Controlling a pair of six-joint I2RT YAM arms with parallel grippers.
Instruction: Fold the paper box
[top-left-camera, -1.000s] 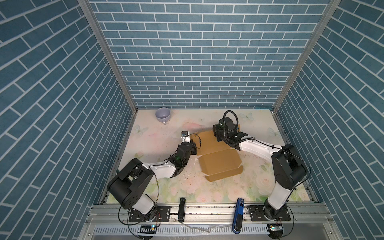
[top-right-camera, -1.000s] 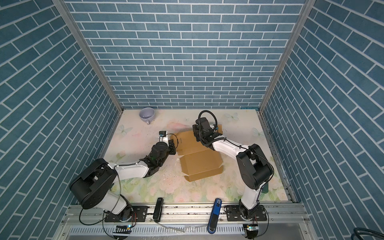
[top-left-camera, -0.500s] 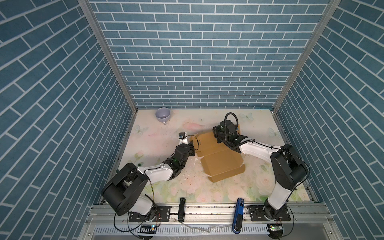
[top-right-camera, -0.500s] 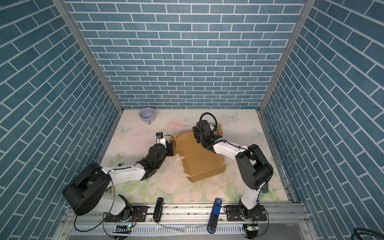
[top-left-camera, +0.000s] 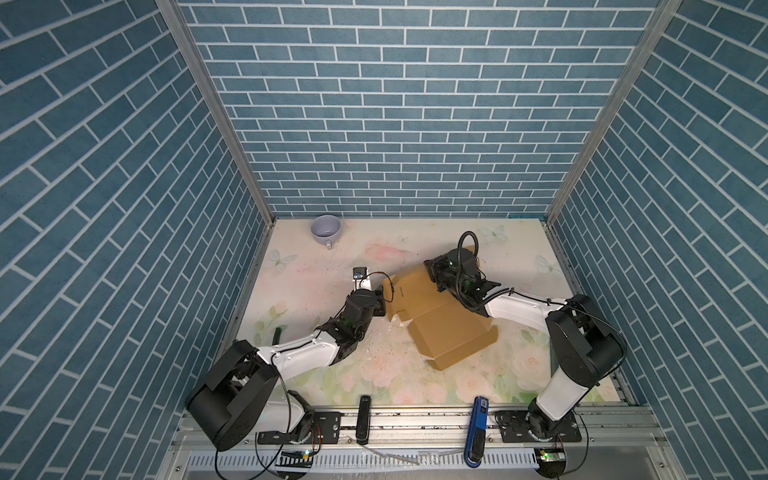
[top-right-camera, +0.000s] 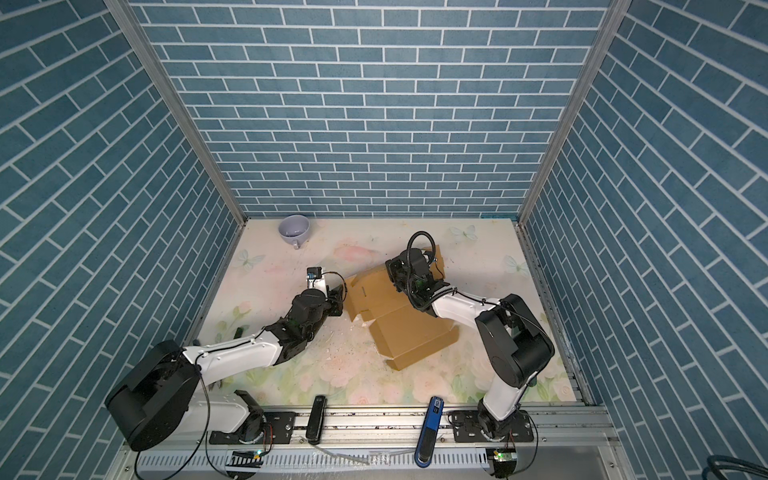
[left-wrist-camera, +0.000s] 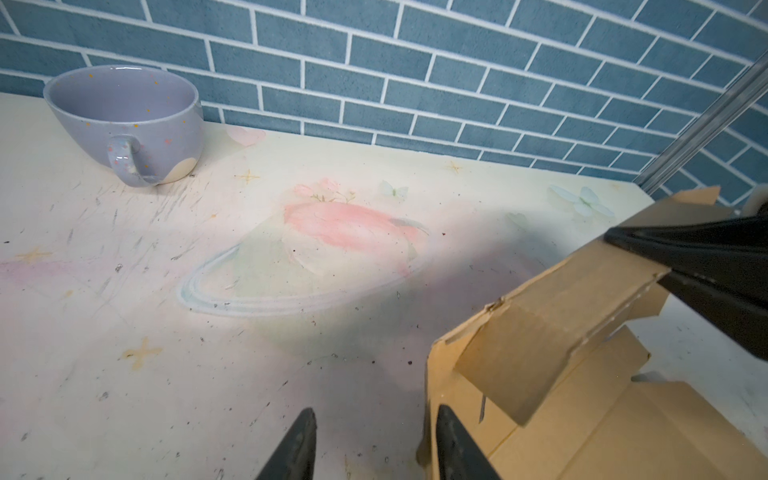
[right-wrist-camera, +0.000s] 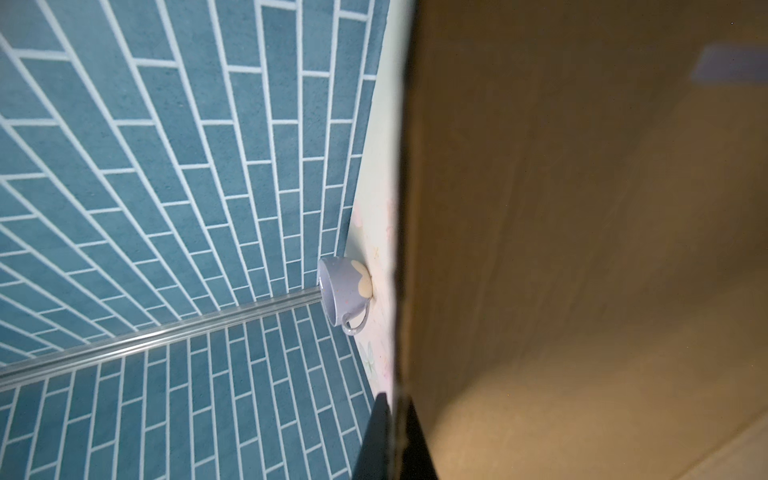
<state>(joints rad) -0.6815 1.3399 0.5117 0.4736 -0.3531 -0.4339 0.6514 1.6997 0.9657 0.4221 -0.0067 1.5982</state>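
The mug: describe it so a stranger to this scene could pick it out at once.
Find the blue brick back wall, then the floral table below it. The mug stands upright in the table's far left corner. It alone is lilac and rounded, with a handle; the box is tan and flat-sided.

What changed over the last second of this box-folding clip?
The left end effector opened, letting go of the paper box at its left flap. The box's near end swung slightly rightward. The right end effector stayed shut on the far panel; the lilac mug did not move.
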